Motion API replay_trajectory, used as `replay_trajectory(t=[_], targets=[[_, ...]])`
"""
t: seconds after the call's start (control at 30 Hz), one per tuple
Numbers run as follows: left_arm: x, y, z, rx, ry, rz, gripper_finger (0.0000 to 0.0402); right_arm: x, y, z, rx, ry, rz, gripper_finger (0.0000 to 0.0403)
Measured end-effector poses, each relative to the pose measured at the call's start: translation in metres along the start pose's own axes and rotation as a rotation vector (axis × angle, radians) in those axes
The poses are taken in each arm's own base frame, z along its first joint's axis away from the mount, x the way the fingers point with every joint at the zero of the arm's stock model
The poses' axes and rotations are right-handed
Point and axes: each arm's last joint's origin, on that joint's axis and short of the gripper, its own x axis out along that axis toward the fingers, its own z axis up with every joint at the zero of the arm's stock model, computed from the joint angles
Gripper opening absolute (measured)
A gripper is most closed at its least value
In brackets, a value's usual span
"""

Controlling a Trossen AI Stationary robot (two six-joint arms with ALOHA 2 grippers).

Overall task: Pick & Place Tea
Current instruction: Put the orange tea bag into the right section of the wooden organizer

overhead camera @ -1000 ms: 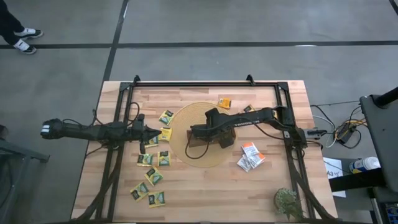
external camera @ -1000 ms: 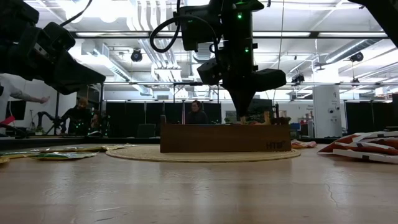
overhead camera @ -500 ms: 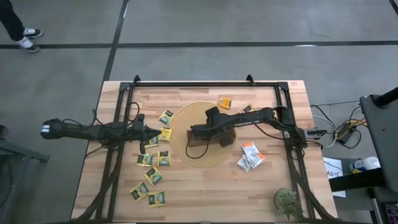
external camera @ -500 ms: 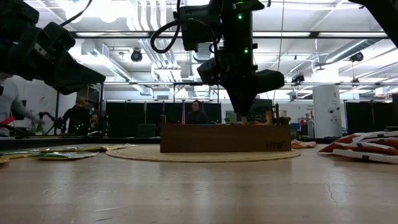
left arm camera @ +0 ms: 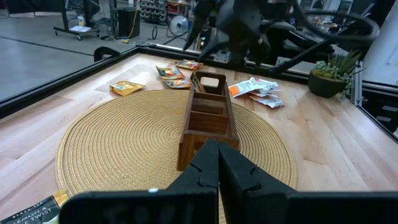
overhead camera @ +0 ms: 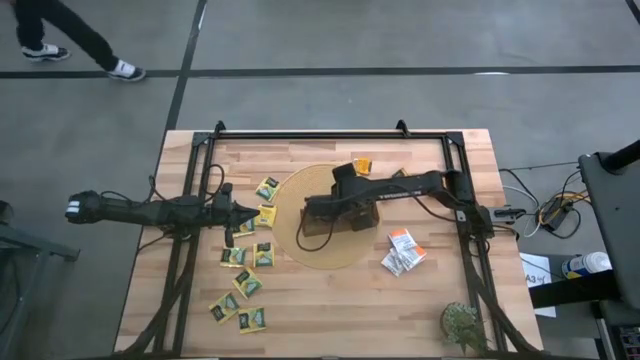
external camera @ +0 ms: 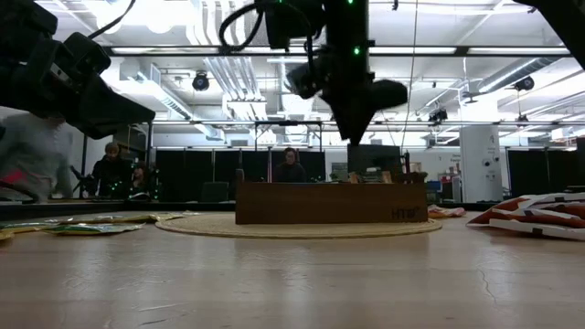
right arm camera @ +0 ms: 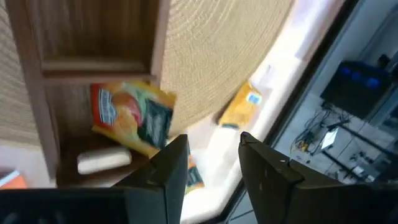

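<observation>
I am watching the right tool (right arm camera: 208, 165) hanging above the wooden tray (left arm camera: 208, 118), its fingers spread apart and gripping nothing. Through its own camera I am seeing an orange tea packet (right arm camera: 134, 121) lying tilted over the tray's long side wall, partly inside a compartment. The tray is sitting on the round woven mat (overhead camera: 290, 240) near the middle of the table (overhead camera: 330, 300).

From above, the right arm is reaching in from the table's right edge across the mat, and the right tool (overhead camera: 318, 215) is covering most of the tray. In the level view the right tool (external camera: 352, 123) is hovering clear above the tray (external camera: 329, 203), not touching it.

The left tool (left arm camera: 217, 171) is clenched shut on nothing, pointing toward the mat from the left side; from above I am finding the left tool (overhead camera: 248, 212) just beside the mat's left rim.

The rest of the tea is lying scattered on the table: yellow-green packets (overhead camera: 248, 282) are spreading from the mat's left rim toward the near left corner, one orange packet (overhead camera: 361, 166) is resting near the far edge, and white-and-orange packets (overhead camera: 404, 250) are piled to the right of the mat. A small potted plant (overhead camera: 462, 325) is standing at the near right corner.
</observation>
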Motion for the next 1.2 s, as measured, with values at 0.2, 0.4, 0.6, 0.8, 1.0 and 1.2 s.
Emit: replay_trajectory(t=[0.2,0.4,0.6,0.8,1.0,1.2], targets=[[0.000,0.000,0.000,0.000,0.000,0.000,0.0000,-0.016,-0.011,-0.011,0.029,0.010,0.012,0.0127],[0.000,0.000,0.000,0.000,0.000,0.000,0.0000,-0.025,-0.025,-0.033,0.076,-0.039,0.073,0.0119],[0.000,0.000,0.000,0.000,0.001,0.000,0.0000,-0.019,-0.046,-0.067,0.200,-0.203,0.167,0.0111],[0.000,0.000,0.000,0.000,0.001,0.000,0.0000,0.008,-0.057,-0.107,0.305,-0.380,0.260,0.0110],[0.000,0.000,0.000,0.000,0.001,0.000,0.0000,0.042,-0.061,-0.147,0.579,-0.437,0.232,0.0114],[0.000,0.000,0.000,0.001,0.001,0.000,0.0000,0.071,-0.055,-0.182,0.887,-0.460,0.216,0.0106]])
